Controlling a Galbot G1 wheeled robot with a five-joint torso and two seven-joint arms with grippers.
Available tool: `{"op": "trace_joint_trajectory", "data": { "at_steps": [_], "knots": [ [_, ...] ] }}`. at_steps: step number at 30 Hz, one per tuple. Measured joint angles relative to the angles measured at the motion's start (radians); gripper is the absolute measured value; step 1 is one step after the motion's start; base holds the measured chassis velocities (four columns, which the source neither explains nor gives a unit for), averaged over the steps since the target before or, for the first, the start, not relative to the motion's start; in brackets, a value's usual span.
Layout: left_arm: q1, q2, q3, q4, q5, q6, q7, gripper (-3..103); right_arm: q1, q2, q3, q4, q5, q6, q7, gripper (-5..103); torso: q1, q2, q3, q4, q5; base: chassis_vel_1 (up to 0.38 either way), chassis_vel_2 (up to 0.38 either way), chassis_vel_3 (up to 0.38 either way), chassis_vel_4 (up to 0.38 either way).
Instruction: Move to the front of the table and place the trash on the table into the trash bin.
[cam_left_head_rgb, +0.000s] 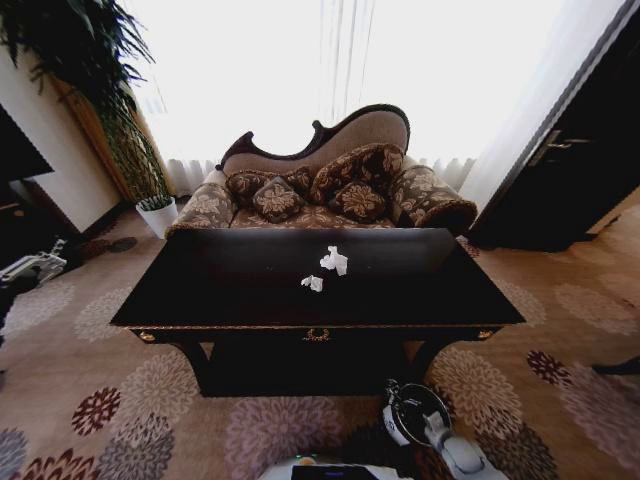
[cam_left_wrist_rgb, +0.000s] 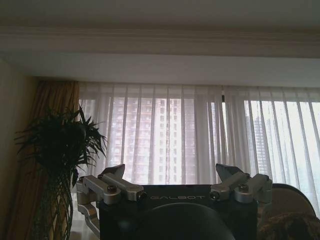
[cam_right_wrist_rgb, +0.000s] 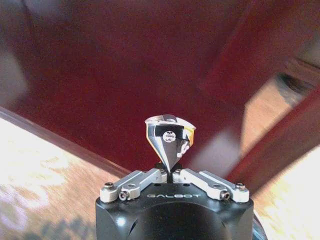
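Floral carpet — black table (cam_left_head_rgb: 400, 290) bears tissue lumps (cam_left_head_rgb: 334, 261).

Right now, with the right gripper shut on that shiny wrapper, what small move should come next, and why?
Probably carry the shiny wrapper over the trash bin and release it: the right gripper pinches it down near the floor, beside the table, where two tissue lumps wait.
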Motion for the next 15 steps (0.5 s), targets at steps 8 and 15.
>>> {"op": "trace_joint_trajectory", "data": {
  "at_steps": [8, 15],
  "knots": [
    [0.003, -0.011, 0.000, -0.011, 0.002, 0.000, 0.000, 100, 0.044, -0.017, 0.000, -0.090, -0.027, -0.036, 0.080, 0, 0.000, 0.000, 0.000, -0.0002, 0.0000, 0.000, 0.000, 0.000, 0.000],
    [-0.012, -0.013, 0.018, 0.005, 0.014, 0.002, -0.001, 100, 0.113, -0.045, -0.017, -0.203, -0.049, -0.084, 0.124, 0, 0.000, 0.000, 0.000, -0.0001, -0.0003, 0.000, 0.000, 0.000, 0.000]
  ]
}}
